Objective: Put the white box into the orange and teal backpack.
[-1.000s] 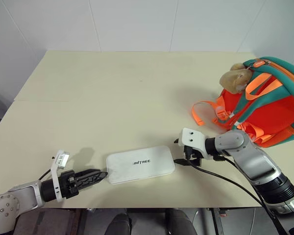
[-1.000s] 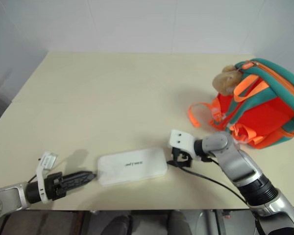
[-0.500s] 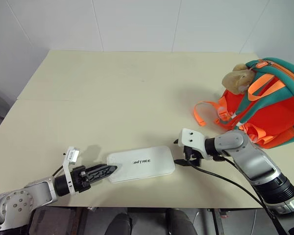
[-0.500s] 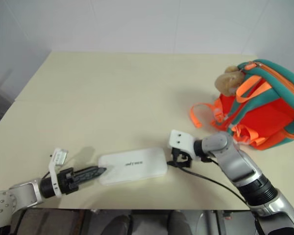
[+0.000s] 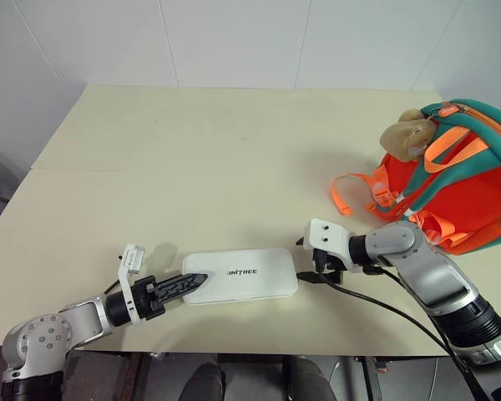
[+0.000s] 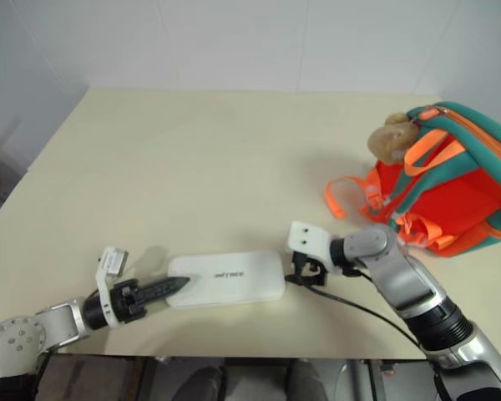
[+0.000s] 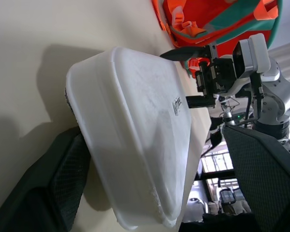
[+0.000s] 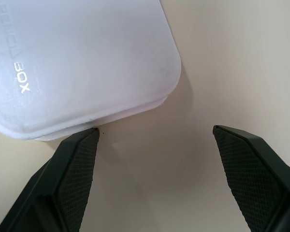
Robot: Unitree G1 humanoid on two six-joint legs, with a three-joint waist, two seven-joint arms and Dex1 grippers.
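Box (image 5: 242, 276): white, flat, laid on the table (image 5: 200, 159) near its 6 o'clock edge. Left gripper (image 5: 194, 281): fingers spread, straddling the box's 9 o'clock end. Right gripper (image 5: 305, 261): fingers spread, set at the box's 3 o'clock end, nothing pinched. Backpack (image 5: 459, 171): orange and teal, placed at 2 o'clock, well apart from the box.

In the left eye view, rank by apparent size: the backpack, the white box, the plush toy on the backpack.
1. The backpack, largest, though the frame's edge cuts it off.
2. The white box, clearly smaller despite lying nearer the camera.
3. The plush toy, smallest.
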